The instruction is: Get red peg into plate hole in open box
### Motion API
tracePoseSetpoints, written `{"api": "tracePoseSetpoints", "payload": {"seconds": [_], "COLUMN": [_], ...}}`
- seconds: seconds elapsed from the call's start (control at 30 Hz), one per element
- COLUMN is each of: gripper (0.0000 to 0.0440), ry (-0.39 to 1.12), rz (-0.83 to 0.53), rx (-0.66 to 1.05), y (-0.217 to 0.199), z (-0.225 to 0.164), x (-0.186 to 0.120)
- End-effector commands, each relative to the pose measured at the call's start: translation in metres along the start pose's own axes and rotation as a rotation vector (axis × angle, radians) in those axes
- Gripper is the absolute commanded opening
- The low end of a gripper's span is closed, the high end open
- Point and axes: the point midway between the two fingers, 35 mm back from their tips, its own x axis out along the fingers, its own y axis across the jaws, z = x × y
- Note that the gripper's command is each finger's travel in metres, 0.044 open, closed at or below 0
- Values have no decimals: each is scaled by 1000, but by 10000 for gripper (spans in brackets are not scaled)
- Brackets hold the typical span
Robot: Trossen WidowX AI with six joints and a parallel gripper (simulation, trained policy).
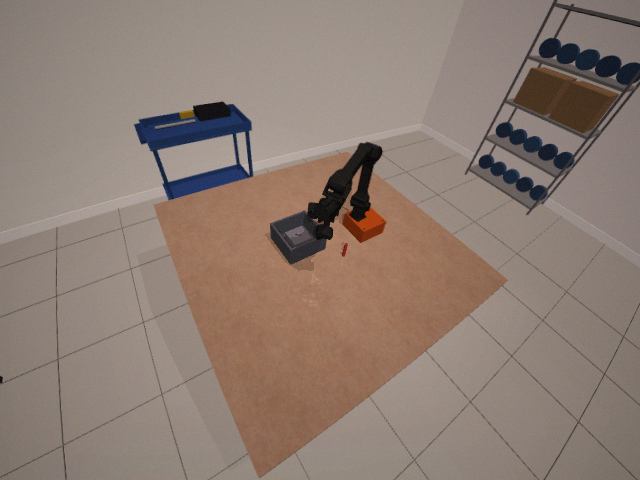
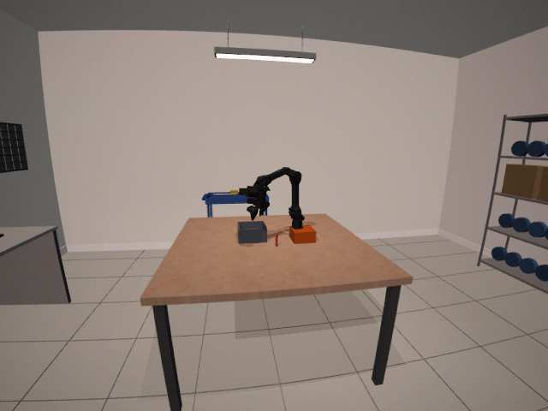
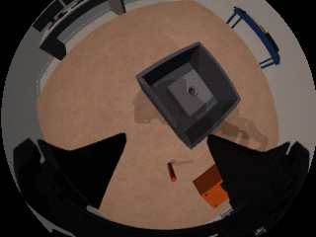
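Observation:
The red peg (image 1: 344,249) (image 2: 276,240) (image 3: 172,172) stands upright on the table, between the grey box and the orange base block, on the side nearer the top and exterior views. The open grey box (image 1: 280,242) (image 2: 252,234) (image 3: 217,71) holds a light grey plate (image 1: 292,237) (image 3: 189,105) at its bottom. A round hole (image 3: 193,91) in the plate shows empty. My gripper (image 2: 259,212) (image 3: 167,138) is open and empty, raised above the box's height on its side toward the arm. In the wrist view the peg lies below the line between the fingertips.
The orange block (image 1: 364,228) (image 2: 302,235) (image 3: 213,194) under the arm's base stands to the right of the peg. The box's walls rise around the plate. A blue cart (image 1: 199,131) stands behind the table (image 1: 320,361) (image 2: 274,274), and a shelf rack (image 1: 560,116) stands farther right.

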Motion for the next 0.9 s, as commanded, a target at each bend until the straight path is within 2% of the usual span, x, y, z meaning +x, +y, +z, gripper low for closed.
{"api": "tracePoseSetpoints", "payload": {"seconds": [0.0, 0.37, 0.87], "gripper": [440, 440, 440], "ry": [74, 205, 247], "rz": [-34, -153, -230], "rx": [-1, -15, -56], "y": [-4, -18, -26], "z": [-32, -99, -136], "x": [-5, -9, 28]}}
